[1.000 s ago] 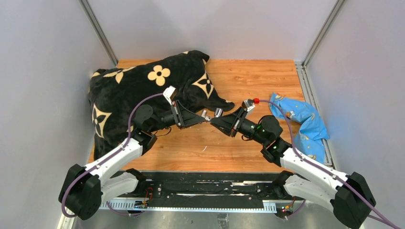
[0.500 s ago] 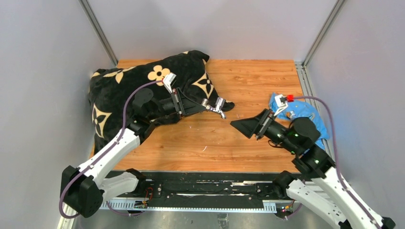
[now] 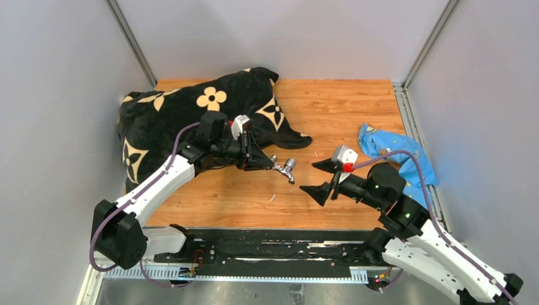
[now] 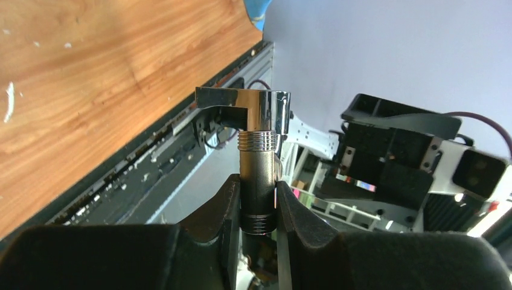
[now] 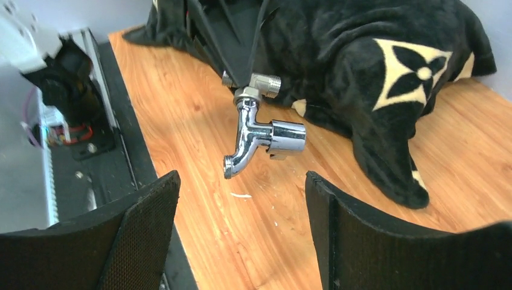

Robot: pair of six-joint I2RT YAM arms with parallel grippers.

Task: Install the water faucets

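wood tabletop [image 3: 343,108] | pale grey walls [image 3: 286,32] | metal corner posts [image 3: 131,41]

A T-shaped chrome metal tap piece [image 5: 256,142], mirror-bright, with a curved spout and a stubby cylindrical knob on its side, hangs spout-down in the air over the middle of the scene. Its upper end appears joined to a short silver threaded fitting [image 5: 267,83], which is pinched between the fingers of the left gripper [image 4: 258,187].
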